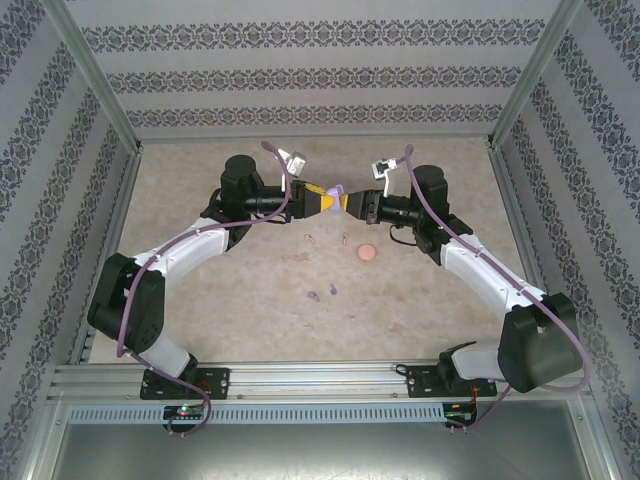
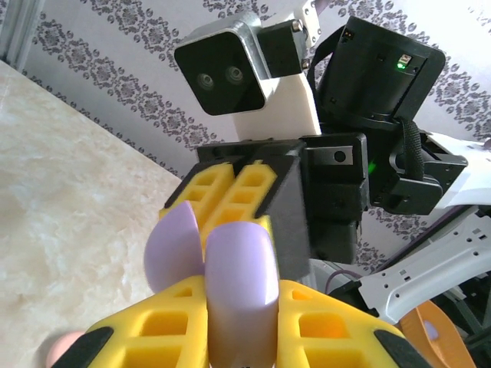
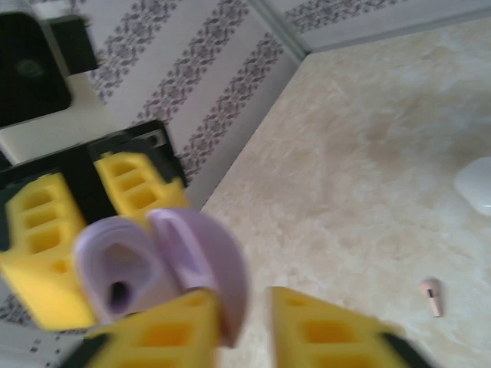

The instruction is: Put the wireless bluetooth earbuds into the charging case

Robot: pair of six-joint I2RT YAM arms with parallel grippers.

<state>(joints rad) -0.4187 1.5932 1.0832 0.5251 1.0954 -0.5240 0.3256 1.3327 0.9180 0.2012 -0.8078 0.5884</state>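
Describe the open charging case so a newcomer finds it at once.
Look above the far middle of the table, where the left hand meets the right hand. Between them sits the lilac charging case, lid open. Unlike the pink case, it is off the table.

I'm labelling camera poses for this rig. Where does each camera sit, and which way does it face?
Top external: above and behind the bases, looking down at the table; the left arm and right arm show, meeting at a purple case.
Left wrist: on the left arm, facing the right arm; left fingers at the bottom hold the case.
Right wrist: on the right arm, facing the left arm and table; right fingers at the bottom.
Shared: both wrist views see the case.
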